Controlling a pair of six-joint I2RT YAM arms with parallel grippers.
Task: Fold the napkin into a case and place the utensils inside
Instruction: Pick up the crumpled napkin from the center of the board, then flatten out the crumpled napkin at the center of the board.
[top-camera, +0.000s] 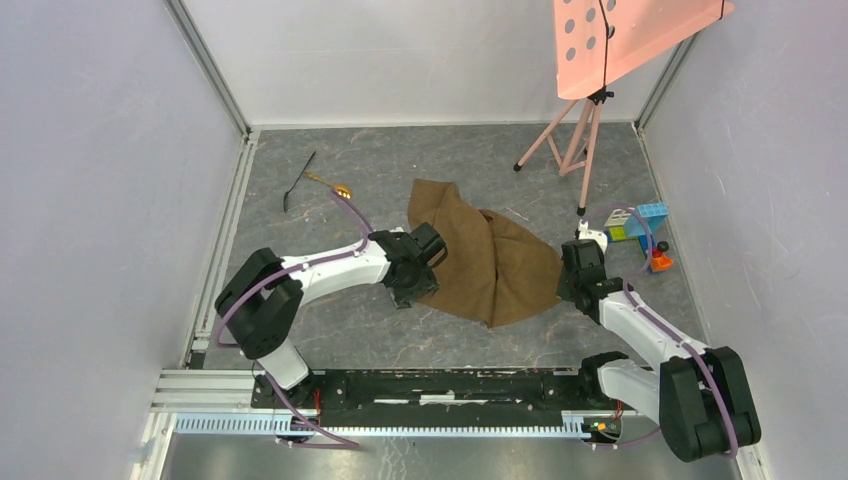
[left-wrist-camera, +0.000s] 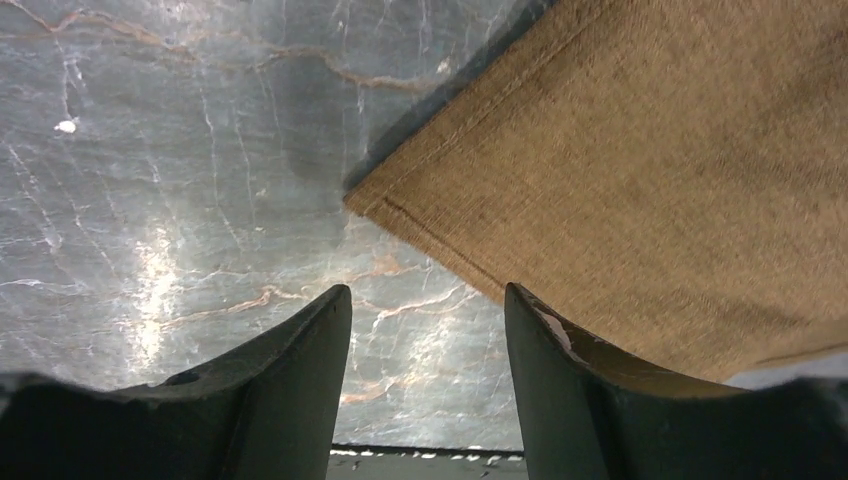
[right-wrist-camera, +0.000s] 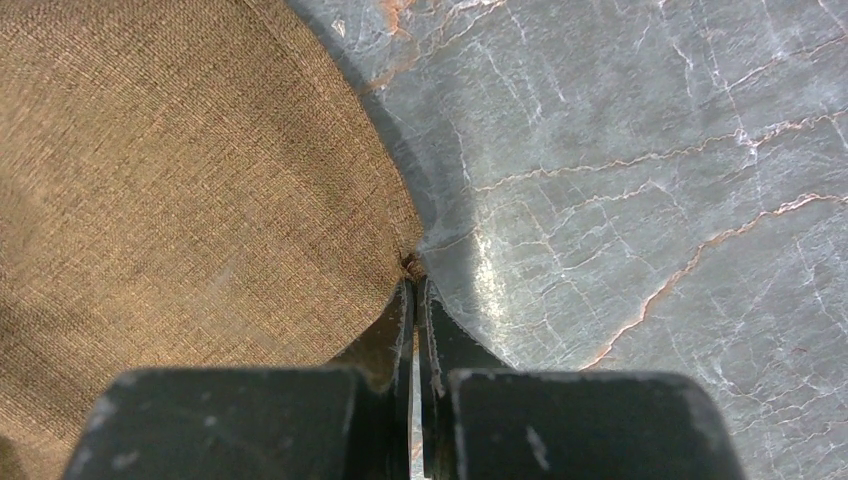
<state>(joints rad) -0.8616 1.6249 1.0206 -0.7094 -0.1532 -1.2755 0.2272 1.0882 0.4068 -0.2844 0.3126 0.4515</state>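
— Napkin (top-camera: 480, 255): where does it lie, taking the left side first?
— Rumpled on the desk (top-camera: 350, 340) between the two arms, with its long axis running far-left to near-right. The left pincer (left-wrist-camera: 428, 300) stands spread and empty. The left corner lies just ahead of its gap and to the left.
— And the right side?
— The right pincer (right-wrist-camera: 415, 290) is pressed together, pinching the right edge. I judge the left arm needs to move toward its corner before closing.
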